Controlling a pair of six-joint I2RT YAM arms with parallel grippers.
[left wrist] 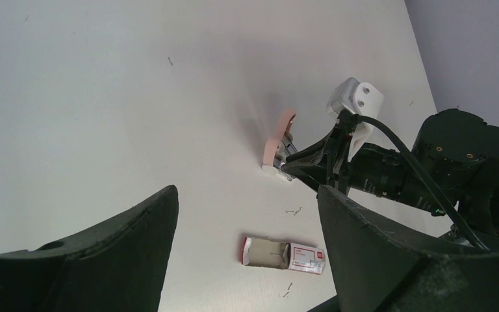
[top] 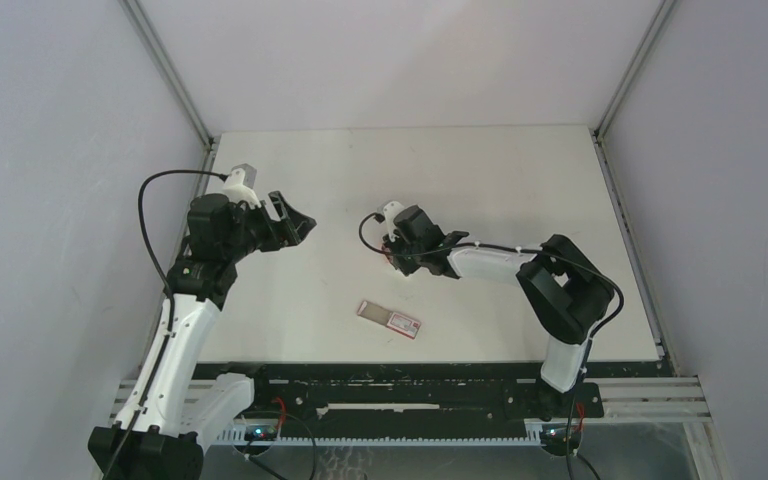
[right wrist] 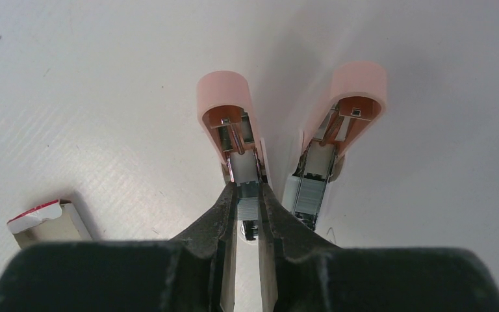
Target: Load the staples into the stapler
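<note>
Two pink staplers lie open in the middle of the table, side by side point(right wrist: 354, 91). One also shows in the left wrist view point(left wrist: 279, 140). My right gripper point(right wrist: 248, 195) is shut on a short grey strip of staples point(right wrist: 248, 200) at the end of the left stapler's channel. The right stapler holds another strip point(right wrist: 312, 192). The staples pack point(top: 390, 320), pink-red with a white label, lies open nearer the front point(left wrist: 282, 255). My left gripper point(top: 295, 222) is open and empty, raised left of the staplers point(left wrist: 247, 195).
A few loose bent staples lie on the white table point(left wrist: 292, 210), near the pack point(left wrist: 288, 289). The pack's open end shows at the left of the right wrist view point(right wrist: 42, 221). Grey walls and metal rails point(top: 175, 80) bound the table.
</note>
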